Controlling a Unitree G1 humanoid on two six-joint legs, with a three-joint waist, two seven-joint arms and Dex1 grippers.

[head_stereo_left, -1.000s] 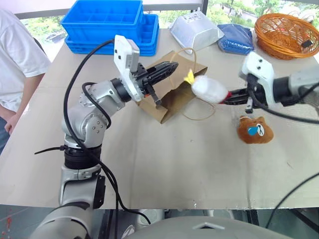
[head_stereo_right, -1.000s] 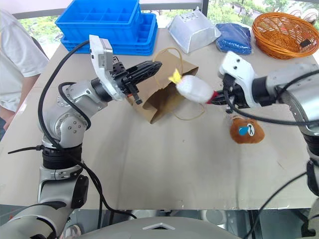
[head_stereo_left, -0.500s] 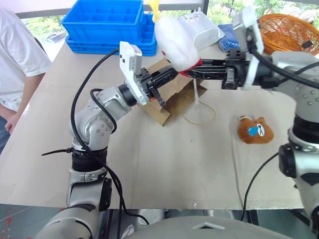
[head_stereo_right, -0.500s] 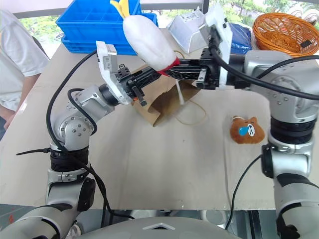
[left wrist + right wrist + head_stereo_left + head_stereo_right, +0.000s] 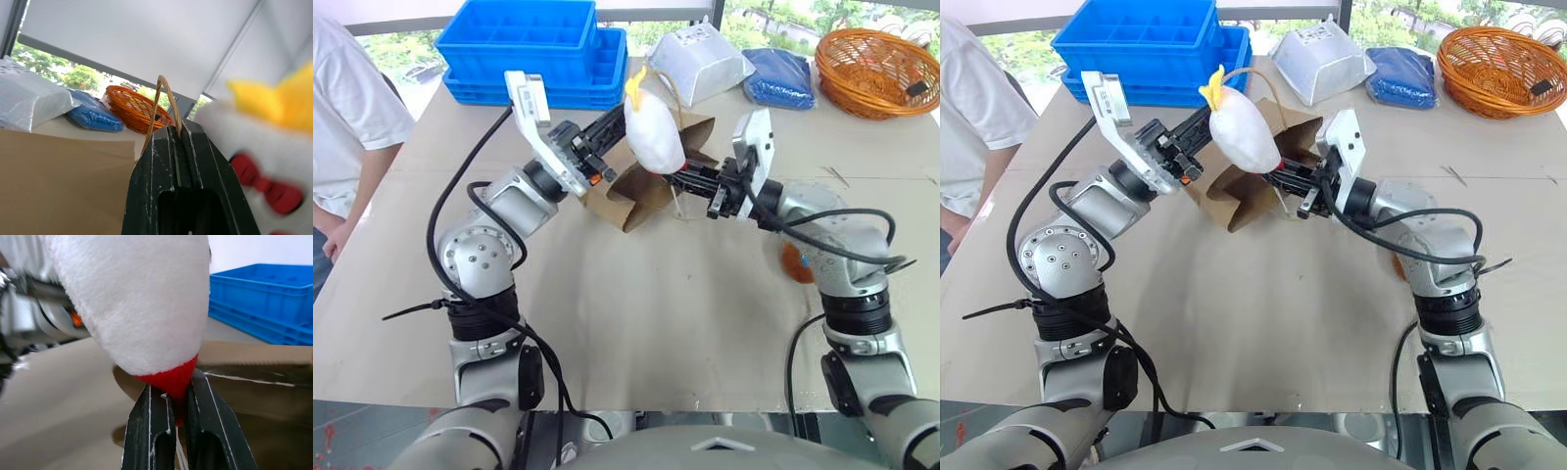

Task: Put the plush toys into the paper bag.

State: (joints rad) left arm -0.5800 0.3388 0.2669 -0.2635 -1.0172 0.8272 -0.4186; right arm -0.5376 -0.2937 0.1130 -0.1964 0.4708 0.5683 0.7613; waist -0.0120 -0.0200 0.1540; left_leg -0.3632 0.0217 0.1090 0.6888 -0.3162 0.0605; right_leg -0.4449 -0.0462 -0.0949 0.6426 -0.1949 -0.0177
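- Left wrist view is showing the left claw (image 5: 177, 131) clenching a twine handle (image 5: 164, 105) of the paper bag (image 5: 646, 171).
- Right claw (image 5: 173, 399) is pinching the rocket (image 5: 653, 135) by its red tip, holding it yellow tail up at the bag's mouth.
- Bag is sitting near the desk's (image 5: 636, 323) far edge, by the blue trays (image 5: 533, 49).
- Bear (image 5: 793, 262) is lying toward the desk's right edge, mostly hidden behind the right arm.

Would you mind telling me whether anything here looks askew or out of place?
The paper bag lies tipped on its side, hoisted by one twine handle in the left gripper. The rocket toy is pinched only by its red tip.
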